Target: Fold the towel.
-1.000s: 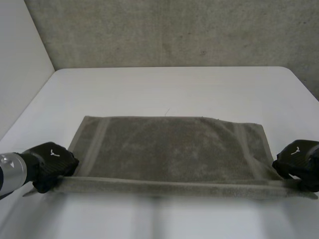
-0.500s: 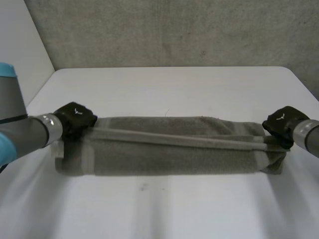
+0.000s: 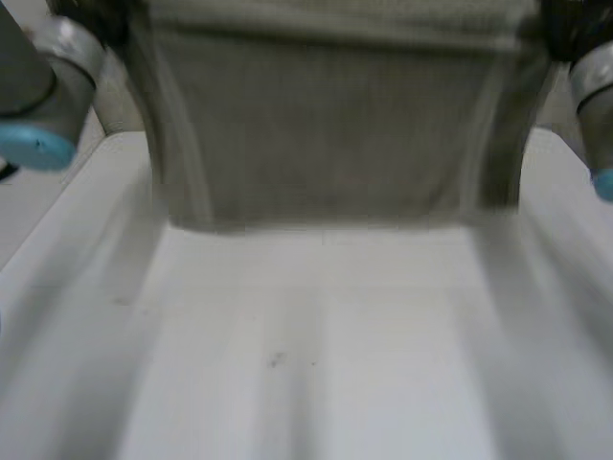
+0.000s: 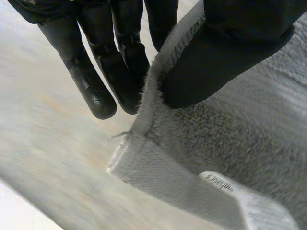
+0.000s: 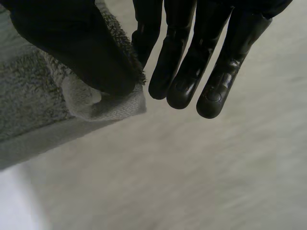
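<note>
Head view: the towel (image 3: 326,125) is held up and spread wide between the left arm (image 3: 43,91) and the right arm (image 3: 596,96), hanging flat over the white desk (image 3: 316,364). Pale bands are seen running down both of its sides. Whether its lower edge touches the desk cannot be told.

Left wrist view: the left robot hand (image 4: 115,62) is closed on the towel, the hem being pinched between thumb and straight fingers close to a corner. A small label (image 4: 218,181) is noted on the hem beyond the thumb.

Right wrist view: the right robot hand (image 5: 182,57) is closed on the other upper corner, with the cloth pinched under the thumb against the fingers.
</note>
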